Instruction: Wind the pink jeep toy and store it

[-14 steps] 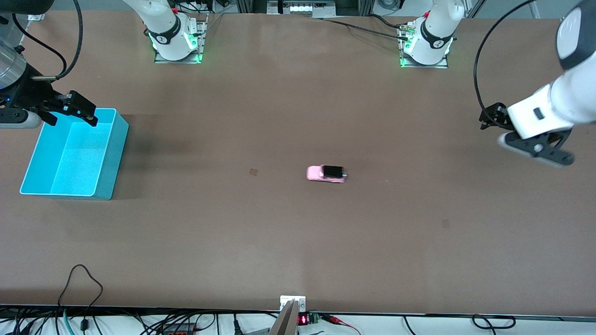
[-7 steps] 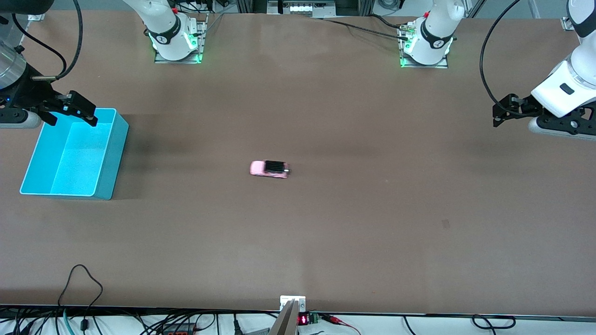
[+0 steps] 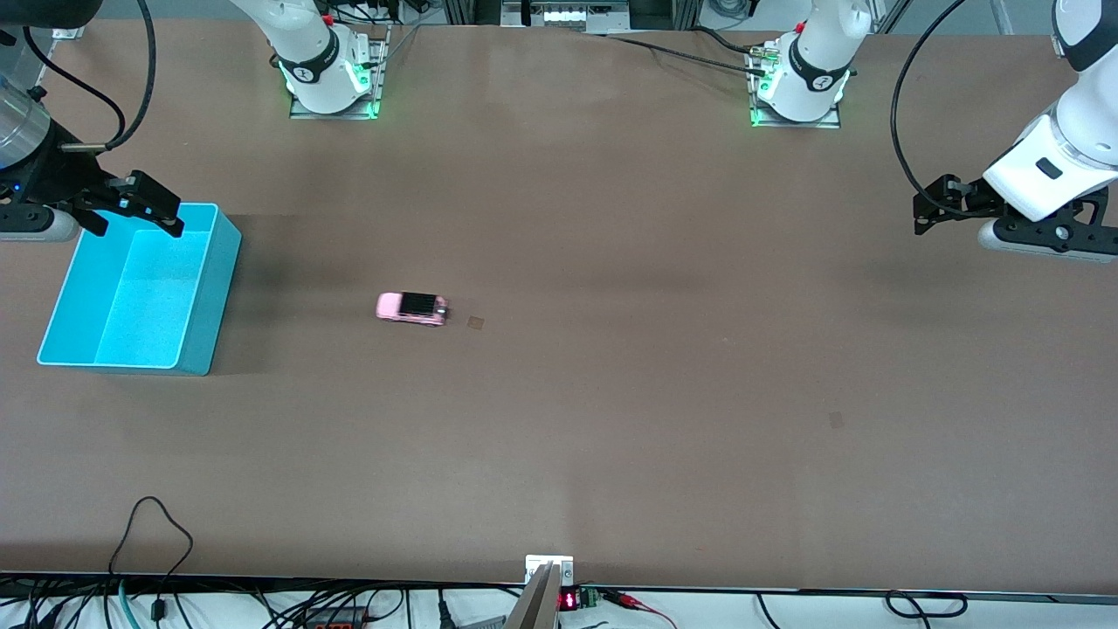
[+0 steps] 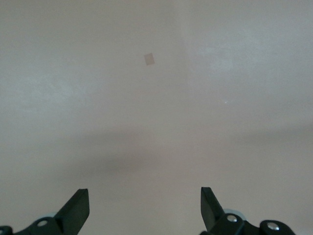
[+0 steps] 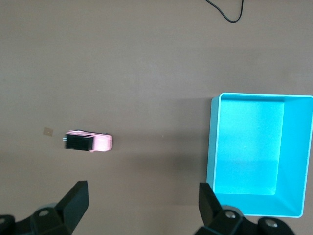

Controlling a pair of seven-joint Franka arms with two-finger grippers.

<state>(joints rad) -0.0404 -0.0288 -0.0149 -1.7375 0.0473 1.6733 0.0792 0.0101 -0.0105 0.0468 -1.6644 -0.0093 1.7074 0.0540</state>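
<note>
The pink jeep toy [image 3: 412, 308] stands alone on the brown table, roughly midway between the two arms' ends and a little toward the turquoise bin [image 3: 214, 288]. In the right wrist view the jeep [image 5: 90, 142] sits apart from the bin [image 5: 213, 147]. My right gripper [image 3: 131, 218] hovers open and empty over the bin's rim at the right arm's end; its jaws [image 5: 143, 186] stand wide. At the left arm's end of the table my left gripper [image 3: 928, 214] hangs open over bare table, with nothing between its jaws [image 4: 145, 192].
A small tape square [image 3: 475, 322] lies just beside the jeep, on the side toward the left arm's end. Another faint mark [image 3: 836, 419] lies nearer the front camera. Cables [image 3: 148, 524] trail at the table's near edge. The arm bases [image 3: 327, 79] stand along the back.
The jeep has rolled by itself across the table toward the bin, past the tape square. The left arm has shifted and turned only a little. The right arm has not moved.
</note>
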